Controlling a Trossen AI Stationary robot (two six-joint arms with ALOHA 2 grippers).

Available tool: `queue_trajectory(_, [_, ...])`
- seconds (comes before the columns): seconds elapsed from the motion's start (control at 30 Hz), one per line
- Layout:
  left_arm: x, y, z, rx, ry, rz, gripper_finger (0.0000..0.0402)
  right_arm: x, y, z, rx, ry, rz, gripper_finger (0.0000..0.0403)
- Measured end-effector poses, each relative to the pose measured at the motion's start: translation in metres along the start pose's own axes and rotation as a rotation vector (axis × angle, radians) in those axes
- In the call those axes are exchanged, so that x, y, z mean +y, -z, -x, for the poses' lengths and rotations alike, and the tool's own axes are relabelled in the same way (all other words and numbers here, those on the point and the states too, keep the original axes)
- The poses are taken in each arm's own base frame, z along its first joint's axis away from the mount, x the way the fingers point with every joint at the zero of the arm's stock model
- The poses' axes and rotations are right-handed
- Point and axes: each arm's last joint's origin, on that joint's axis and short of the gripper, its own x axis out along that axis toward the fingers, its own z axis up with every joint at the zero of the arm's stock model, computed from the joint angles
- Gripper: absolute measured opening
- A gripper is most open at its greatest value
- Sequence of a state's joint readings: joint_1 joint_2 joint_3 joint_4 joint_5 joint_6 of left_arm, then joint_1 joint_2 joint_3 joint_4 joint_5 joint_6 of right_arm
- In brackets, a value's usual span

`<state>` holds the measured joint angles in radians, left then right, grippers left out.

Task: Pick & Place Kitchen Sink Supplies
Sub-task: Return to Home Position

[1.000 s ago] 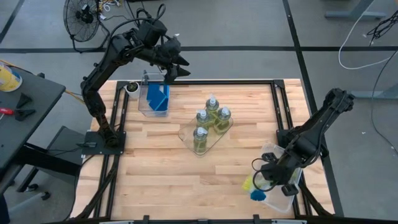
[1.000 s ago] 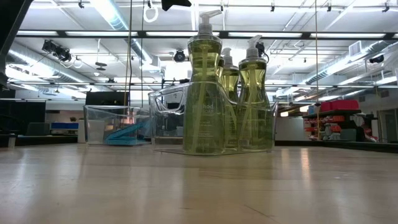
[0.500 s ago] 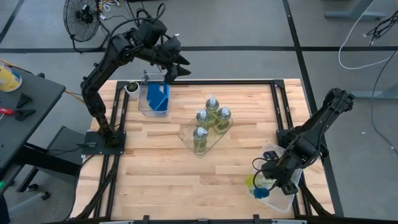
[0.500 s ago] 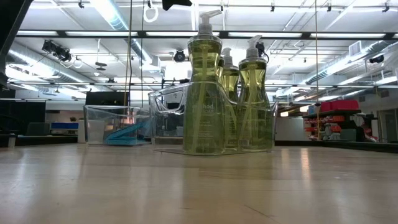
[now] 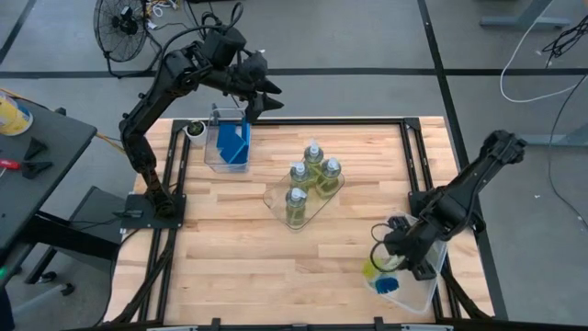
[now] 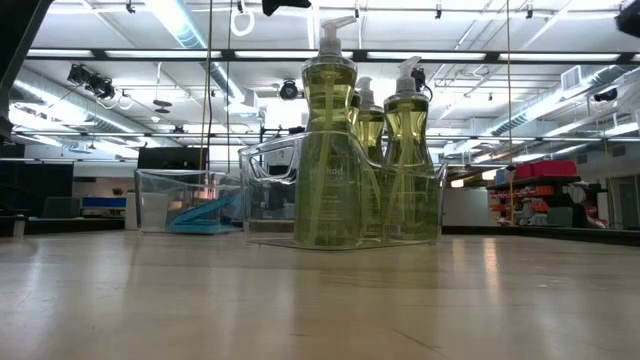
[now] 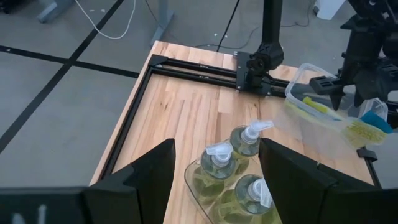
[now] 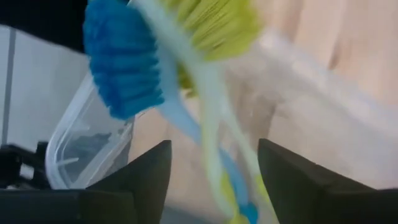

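Right claw (image 5: 395, 257) hangs open and empty just above the brushes (image 5: 385, 286) in the bin (image 5: 423, 300); left claw (image 5: 264, 99), open too, hovers by the sponges (image 5: 234, 142).

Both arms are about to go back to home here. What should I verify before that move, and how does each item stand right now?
1. Right gripper open and empty: ok, its fingers stand apart in its wrist view.
2. Brushes lying inside the corner bin: ok. Whether all three are there: cannot tell.
3. Right gripper clear of the brush handles for lifting: cannot tell, it hangs close above them.
4. Left gripper open and empty, above the sponge bin: ok.
5. Four bottles upright on the tray, apart from both arms: ok.
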<state>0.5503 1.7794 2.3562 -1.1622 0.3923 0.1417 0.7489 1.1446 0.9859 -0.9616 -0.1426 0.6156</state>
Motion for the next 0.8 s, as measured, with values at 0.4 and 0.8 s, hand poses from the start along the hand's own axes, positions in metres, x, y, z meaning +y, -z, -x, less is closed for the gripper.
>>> queue_trajectory(0.4, [-0.004, 0.0, -0.001, 0.001, 0.014, 0.021, 0.0236, -0.038, -0.014, 0.028, -0.183, 0.089, -0.016, 0.0131])
queue_trajectory(0.8, [-0.01, -0.004, -0.004, -0.03, 0.029, -0.002, 0.0236, -0.06, -0.02, 0.06, -0.42, 0.139, 0.041, 0.0018])
